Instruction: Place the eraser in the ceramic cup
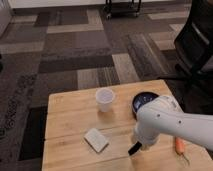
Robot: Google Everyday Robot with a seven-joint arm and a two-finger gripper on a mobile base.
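While my white arm (165, 120) hunches low, the gripper (143, 147) sits tucked beneath it at the slim black eraser bar (134, 149) on the wooden table (70, 120); whether it has hold, I cannot tell. The small white ceramic cup (105, 99) waits upright, well apart, for the drop.

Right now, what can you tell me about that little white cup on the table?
The ceramic cup is small, plain white and round, tapering slightly downward, no handle showing. It stands upright, mouth up, nothing visible inside, on the wooden table toward its back edge. The dark blue bowl sits beside it, not touching. The gripper, the robot's jaws, is low near the table's front, apart from the cup.
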